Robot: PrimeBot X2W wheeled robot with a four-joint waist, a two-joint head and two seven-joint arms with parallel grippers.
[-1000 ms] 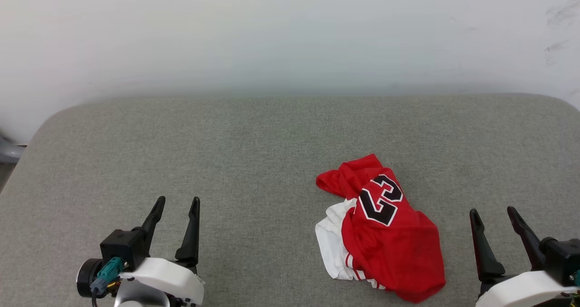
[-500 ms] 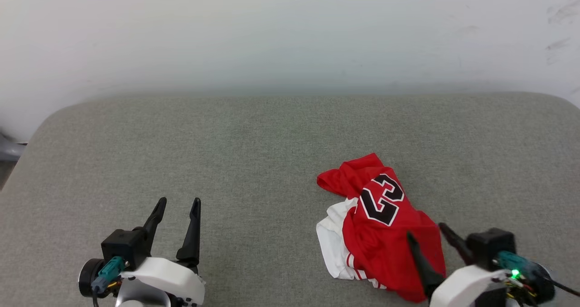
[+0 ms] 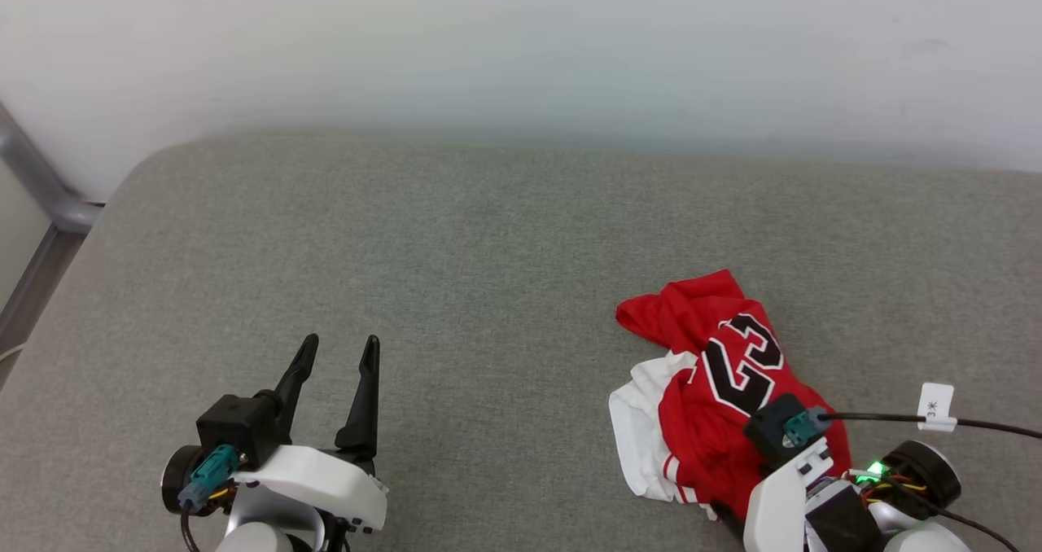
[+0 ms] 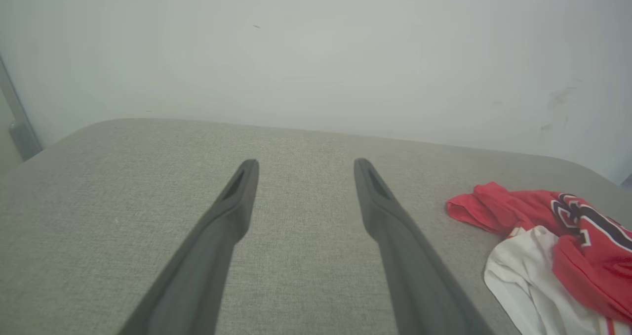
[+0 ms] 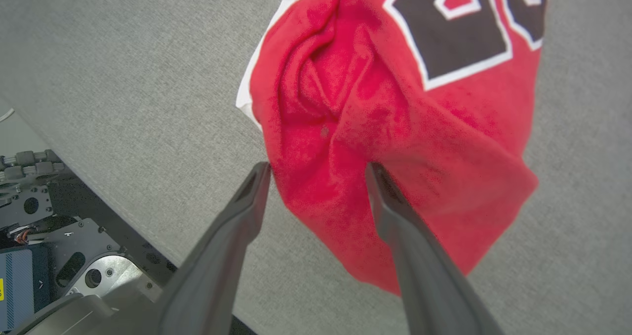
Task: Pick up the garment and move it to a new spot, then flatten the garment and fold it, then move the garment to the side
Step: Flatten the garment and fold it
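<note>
The garment (image 3: 700, 422) lies crumpled on the grey padded table (image 3: 488, 251), right of centre near the front edge. It is red with a black "23" facing up and a white sleeve at its left. In the head view my right arm's wrist (image 3: 794, 454) hangs over the garment's near end and hides its own fingers. The right wrist view shows my right gripper (image 5: 319, 167) open, pointing down, its fingers straddling a fold of red garment (image 5: 345, 127) cloth. My left gripper (image 3: 340, 342) rests open and empty at the lower left, far from the garment (image 4: 587, 266).
A pale wall stands behind the table. A grey metal frame (image 3: 41, 202) runs past the table's left corner. A black cable with a white tag (image 3: 934, 405) trails right from my right wrist. Below the table's front edge sits my base (image 5: 44, 256).
My right arm has swung in from the right and tipped its fingers down over the garment's near end. The head camera has shifted. The left gripper and the garment have stayed put.
</note>
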